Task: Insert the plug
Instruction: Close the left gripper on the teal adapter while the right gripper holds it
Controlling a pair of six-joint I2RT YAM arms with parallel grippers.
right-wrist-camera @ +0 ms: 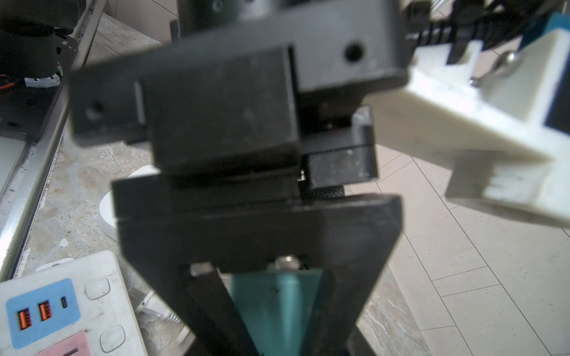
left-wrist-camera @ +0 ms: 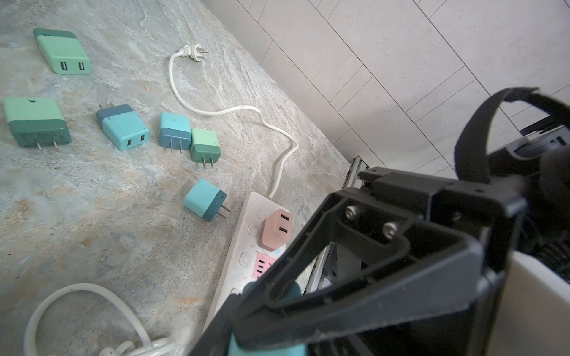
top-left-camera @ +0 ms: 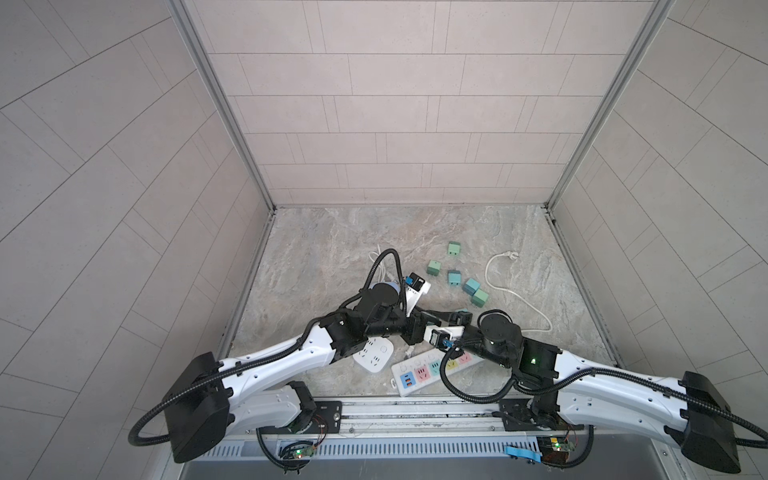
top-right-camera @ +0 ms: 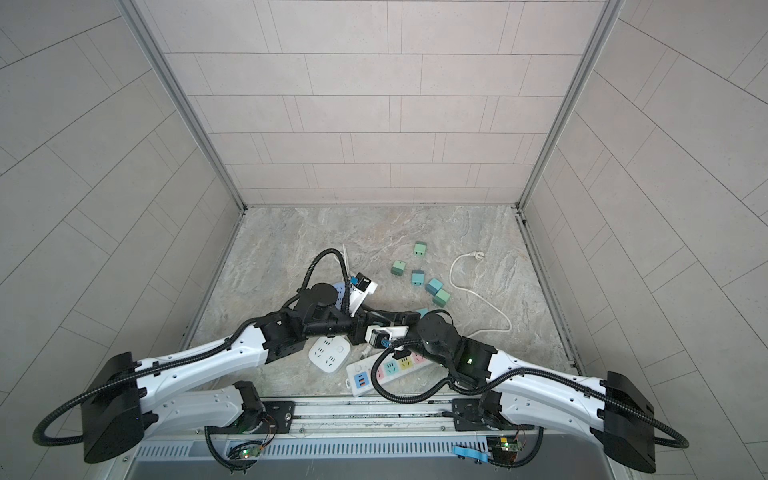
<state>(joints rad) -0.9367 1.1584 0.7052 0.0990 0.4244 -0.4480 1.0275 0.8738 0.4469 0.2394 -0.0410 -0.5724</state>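
Right hand (top-left-camera: 459, 320) pinches teal plug (right-wrist-camera: 277, 308), held up near power strip (top-left-camera: 419, 370). Left hand (top-left-camera: 432, 318) close beside; cannot tell if wide or narrow. Line pins over empty holes, keep plug straight, push down slowly.

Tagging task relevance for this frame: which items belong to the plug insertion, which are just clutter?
In the job: teal plug, multicoloured power strip.
Lying about: six loose chargers, square white socket block, pink charger already in the strip.
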